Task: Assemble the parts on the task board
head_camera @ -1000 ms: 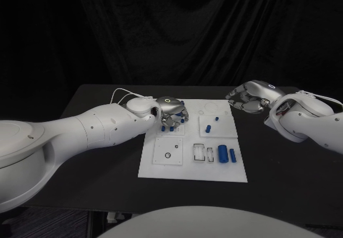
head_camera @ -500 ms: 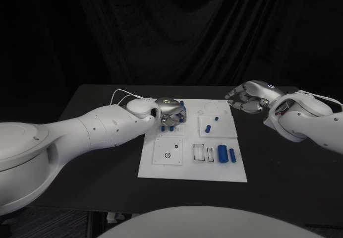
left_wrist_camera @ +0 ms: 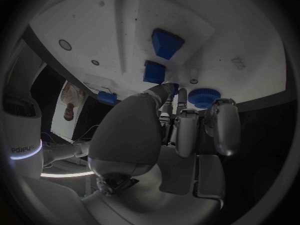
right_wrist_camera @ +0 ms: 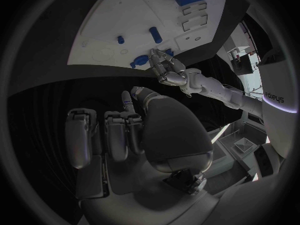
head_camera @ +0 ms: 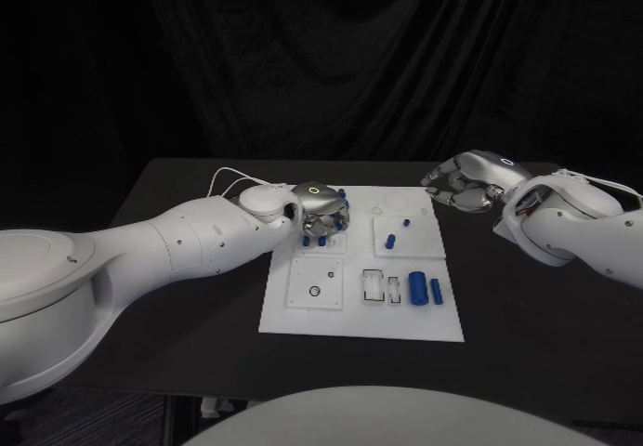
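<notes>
So the left robot hand [head_camera: 319, 206] is parked right over the far-left corner of the task board [head_camera: 302, 311], fingers pointing down among a little cluster of blue pegs [head_camera: 315, 241] standing there. From its wrist camera the fingertips [left_wrist_camera: 167, 90] look bunched together near a round blue knob-like part [left_wrist_camera: 201, 97], but I honestly can't tell whether it's actually pinching anything or just hovering at it, since the palm blocks the contact spot. My guess is it's lining up to pick or seat one of those small pieces, which would explain the wrist being bent steeply down with the arm reaching across from the bench's left side. The right robot hand [head_camera: 466, 184] is hanging off the board's far-right corner, over the bare black bench [head_camera: 536, 316], fingers curled in with nothing in them as far as I can see, so it reads like it's just waiting out of the way. The rest of the work sits nearer the robot: a fat blue cylinder [head_camera: 418, 285] lying on the board next to a slimmer blue one [head_camera: 436, 291], and another short blue peg [head_camera: 390, 241] in the right-hand panel. Plenty still looks unassembled, so I'd call this fairly early on.
</notes>
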